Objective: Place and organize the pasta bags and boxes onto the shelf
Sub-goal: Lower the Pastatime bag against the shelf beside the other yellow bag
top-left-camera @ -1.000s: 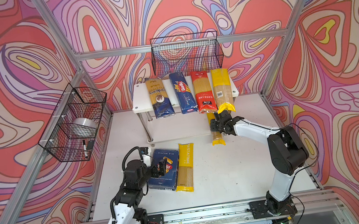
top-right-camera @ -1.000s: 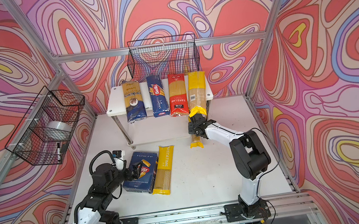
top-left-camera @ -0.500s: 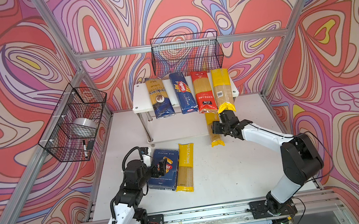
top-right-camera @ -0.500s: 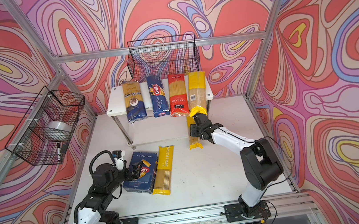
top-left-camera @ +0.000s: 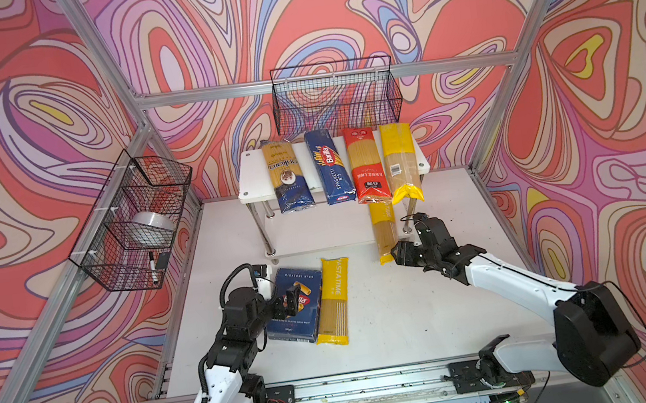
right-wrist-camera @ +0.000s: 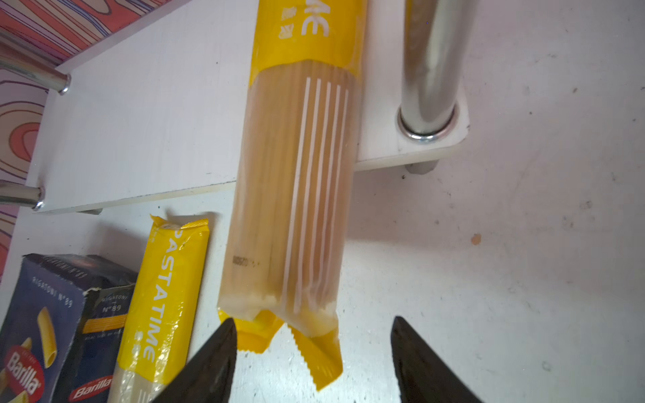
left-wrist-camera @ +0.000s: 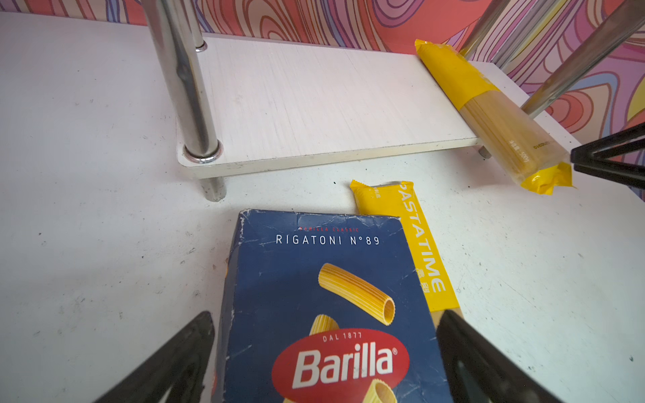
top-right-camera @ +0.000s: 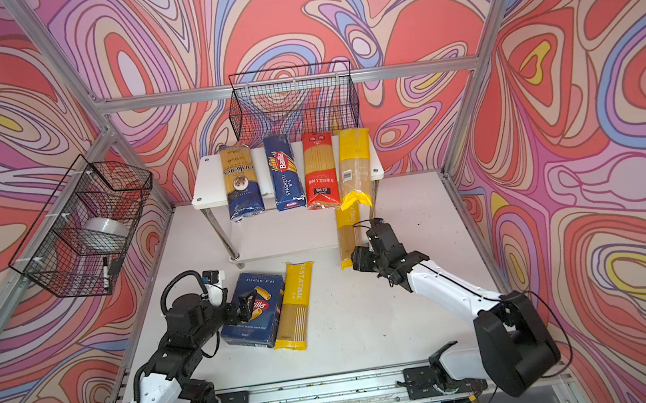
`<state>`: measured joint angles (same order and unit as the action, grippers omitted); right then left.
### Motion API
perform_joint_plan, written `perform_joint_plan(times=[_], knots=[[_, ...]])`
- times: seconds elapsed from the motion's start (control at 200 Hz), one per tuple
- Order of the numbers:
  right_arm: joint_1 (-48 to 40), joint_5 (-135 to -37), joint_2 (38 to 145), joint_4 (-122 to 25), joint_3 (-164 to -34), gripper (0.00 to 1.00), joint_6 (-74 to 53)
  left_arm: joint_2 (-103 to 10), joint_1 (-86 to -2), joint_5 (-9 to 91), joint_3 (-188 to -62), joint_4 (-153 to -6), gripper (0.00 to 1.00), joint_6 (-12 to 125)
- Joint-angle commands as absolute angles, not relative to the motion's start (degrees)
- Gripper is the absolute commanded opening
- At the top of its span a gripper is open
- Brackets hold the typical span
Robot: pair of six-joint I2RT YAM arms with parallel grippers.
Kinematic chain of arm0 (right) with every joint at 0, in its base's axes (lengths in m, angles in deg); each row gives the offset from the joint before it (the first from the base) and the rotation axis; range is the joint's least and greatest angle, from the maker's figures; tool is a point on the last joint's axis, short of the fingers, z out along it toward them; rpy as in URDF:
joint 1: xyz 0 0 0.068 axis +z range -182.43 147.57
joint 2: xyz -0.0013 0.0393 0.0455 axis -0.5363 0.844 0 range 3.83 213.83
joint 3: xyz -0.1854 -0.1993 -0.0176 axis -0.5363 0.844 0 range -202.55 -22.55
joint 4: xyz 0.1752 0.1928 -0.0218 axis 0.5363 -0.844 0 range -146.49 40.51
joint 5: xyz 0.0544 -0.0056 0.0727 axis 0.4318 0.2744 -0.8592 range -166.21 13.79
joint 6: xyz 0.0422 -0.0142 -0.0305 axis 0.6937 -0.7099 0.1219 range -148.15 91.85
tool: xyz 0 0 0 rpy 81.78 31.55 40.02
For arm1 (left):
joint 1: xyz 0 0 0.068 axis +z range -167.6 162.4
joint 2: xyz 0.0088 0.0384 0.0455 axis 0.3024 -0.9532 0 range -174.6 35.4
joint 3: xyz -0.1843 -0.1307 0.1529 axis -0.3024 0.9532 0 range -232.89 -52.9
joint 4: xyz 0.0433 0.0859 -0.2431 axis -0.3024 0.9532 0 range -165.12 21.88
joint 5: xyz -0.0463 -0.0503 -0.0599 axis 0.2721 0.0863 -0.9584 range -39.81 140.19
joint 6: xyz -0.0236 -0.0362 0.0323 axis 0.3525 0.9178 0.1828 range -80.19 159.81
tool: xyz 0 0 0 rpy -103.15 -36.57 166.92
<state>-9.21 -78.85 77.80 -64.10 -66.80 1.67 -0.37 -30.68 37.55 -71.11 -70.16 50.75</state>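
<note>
Right gripper (right-wrist-camera: 310, 363) stood with its jaws well apart, clamped on nothing. Only the crimped yellow tail of the low bag (right-wrist-camera: 293, 195) lay between the tips, and whether a finger touched it could not be told. Left gripper (left-wrist-camera: 326, 314) straddled the rigatoni box (left-wrist-camera: 314, 272), one finger at each long side. Contact was unclear, so a grip could not be judged, and that view cut off the box's near end. In both top views the low bag's far end was hidden under the top board of the shelf (top-left-camera: 251, 178), and the right gripper sat just at 3 o'clock of its near end. This bag was yellow at the ends and clear with white stripes between, lying on the lower board and overhanging its front edge. At the table's (top-left-camera: 412, 325) 12 o'clock the top board carried, from 9 to 3 o'clock, the ankara pack (top-left-camera: 287, 177), spaghetti box (top-left-camera: 330, 172), red pack (top-left-camera: 367, 167) and yellow pack (top-left-camera: 400, 163). At 7 o'clock the rigatoni box lay flat, the Pastatime bag (top-left-camera: 333, 301) touching its 3 o'clock side.
</note>
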Motion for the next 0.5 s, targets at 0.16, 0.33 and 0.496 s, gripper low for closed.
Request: perform_joint_plan(times=[0.16,0.33,0.496], knots=[[-9.4,-83.6,71.9,-66.9,-66.2,0.72,3.2,-0.5,-30.8,37.1,-72.3,-69.7,1.0,50.2],[-9.3,-90.0,73.8,-65.5,-66.2,0.72,2.7,-0.5,-30.8,37.2,-72.4,-69.8,1.0,50.1],[-9.4,-93.0,76.8,-64.6,-66.7,0.73,2.8,-0.5,-30.8,37.3,-72.3,-69.7,1.0,50.2]])
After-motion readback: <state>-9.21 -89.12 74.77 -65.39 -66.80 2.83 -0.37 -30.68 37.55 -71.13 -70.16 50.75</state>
